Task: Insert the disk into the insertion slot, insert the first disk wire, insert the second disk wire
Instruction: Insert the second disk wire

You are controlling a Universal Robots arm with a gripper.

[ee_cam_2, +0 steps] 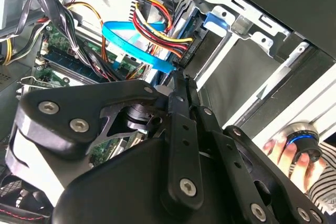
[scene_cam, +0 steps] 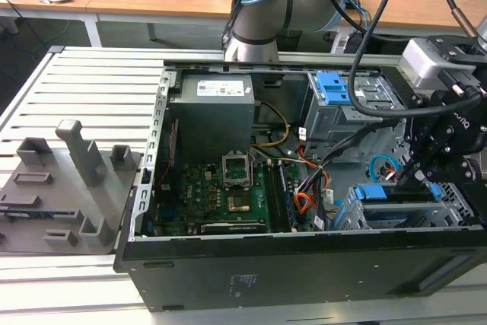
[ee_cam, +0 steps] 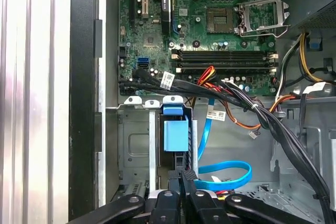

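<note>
We see our claw (ee_cam_2: 178, 80) pressed together at the disk's rear edge inside the insertion slot (ee_cam_2: 239, 24), its tips touching the second disk wire (ee_cam_2: 131, 45), whose light blue band curls away just beside them. The first disk wire (ee_cam_2: 157, 32) bundle plugs in right next to our tips.

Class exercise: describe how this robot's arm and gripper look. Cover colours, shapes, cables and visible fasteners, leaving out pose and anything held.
The arm has silver-grey tubular segments with a pale blue joint cap. Thick black cables loop from it to a light grey box above the wrist. The gripper is matte black, built of flat linkage bars; in the second wrist view its narrow fingers and rounded plates carry silver screws.
</note>
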